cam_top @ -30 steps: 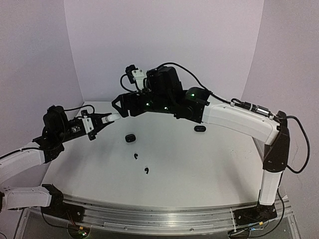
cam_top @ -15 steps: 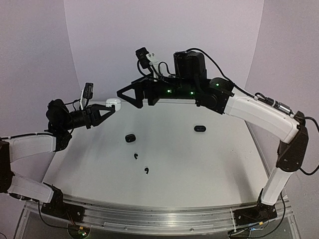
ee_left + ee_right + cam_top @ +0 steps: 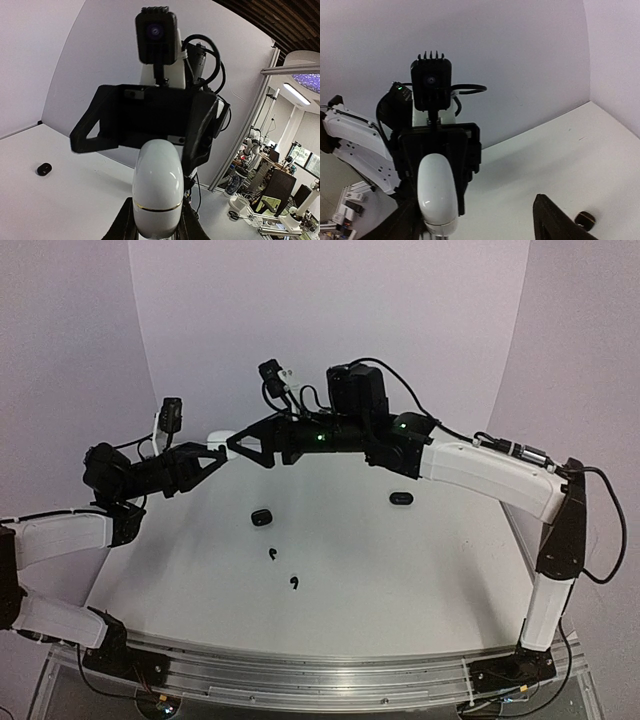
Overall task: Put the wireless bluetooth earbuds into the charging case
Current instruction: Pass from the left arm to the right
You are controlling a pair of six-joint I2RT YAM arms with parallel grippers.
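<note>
High over the table's (image 3: 430,570) far left, the left gripper (image 3: 213,446) grips a white case (image 3: 218,435), offering it to the right gripper (image 3: 237,445), whose jaws stand wide at its tip, probably to open the lid. Two black earbuds (image 3: 272,554) lie loose on the table below.

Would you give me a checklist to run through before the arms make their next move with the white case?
1. Left gripper shut on the glossy white pebble-shaped case, clear of the white table: ok.
2. Right gripper open, facing that case: ok.
3. Case lid open: not ok, its seam looks closed.
4. Earbud in right gripper: not ok; two tiny black comma-shaped earbuds lie on the table.
5. Right fingers touching the case: cannot tell.
</note>
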